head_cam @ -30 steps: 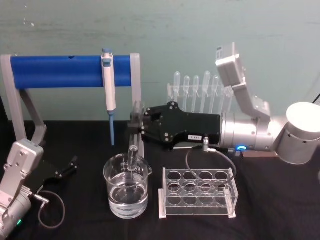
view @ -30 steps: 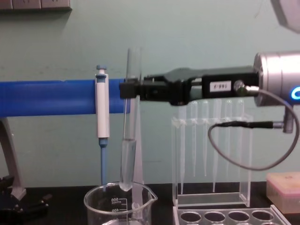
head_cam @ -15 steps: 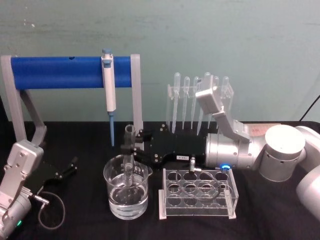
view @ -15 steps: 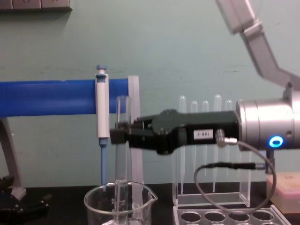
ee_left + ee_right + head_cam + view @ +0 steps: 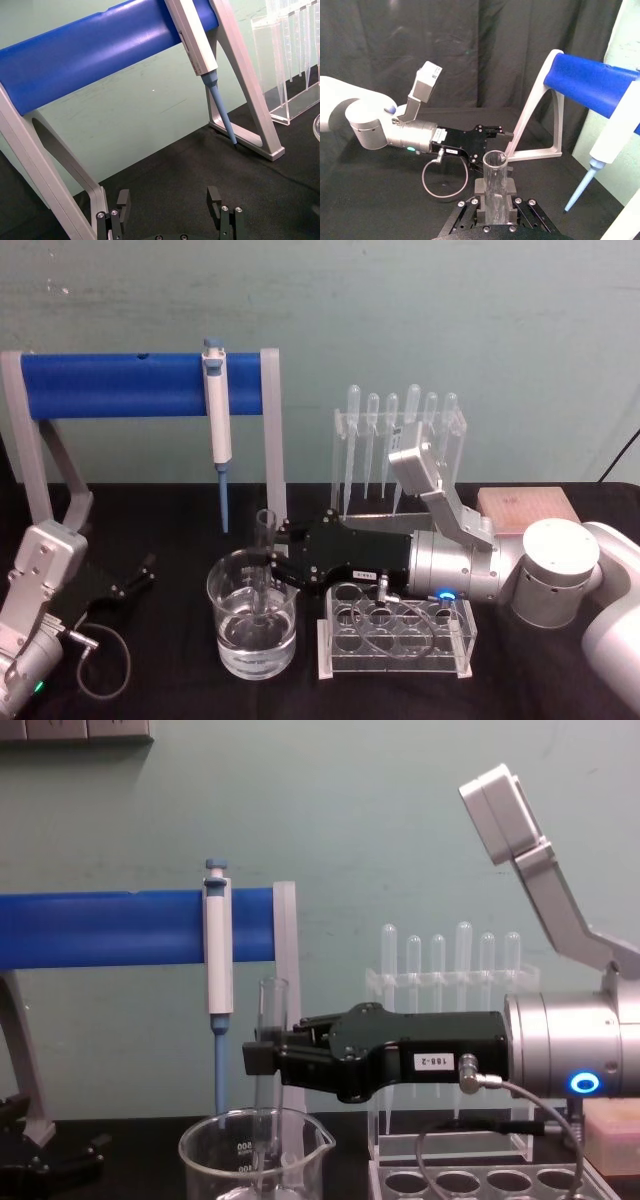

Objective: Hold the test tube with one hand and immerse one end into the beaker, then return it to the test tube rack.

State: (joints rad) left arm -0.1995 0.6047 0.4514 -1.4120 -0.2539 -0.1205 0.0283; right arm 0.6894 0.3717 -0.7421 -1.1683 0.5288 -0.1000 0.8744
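Right gripper [image 5: 268, 565]: it reaches in level from the right, above the left part of the test tube rack [image 5: 396, 638], and its tip is over the beaker [image 5: 228, 640].
Fingers of the right gripper: they are pressed onto the test tube [image 5: 265, 532] from both sides and pinch it in its upper part, a little below the rim.
Test tube: it stands upright with the open rim on top, above the fingers. Its lower part goes down inside the beaker, below the glass rim. In the head view the closed end seems to reach the liquid, but how deep I cannot tell.
Beaker: it stands on the black bench [image 5: 160, 665], near the front and a little left of the middle. Clear liquid fills its lower part. White graduation marks show on the wall in the chest view.
Test tube rack: it is of clear plastic with round holes and sits just right of the beaker, not touching it.
Left gripper [image 5: 169, 200]: it is parked low at the near left of the bench, well apart from the beaker. Its fingers are spread and hold nothing.
Far side: a blue-and-white pipettor [image 5: 217, 405] hangs on a blue bar stand [image 5: 120, 383]. A clear holder with pipettes [image 5: 400, 435] stands behind the right arm.
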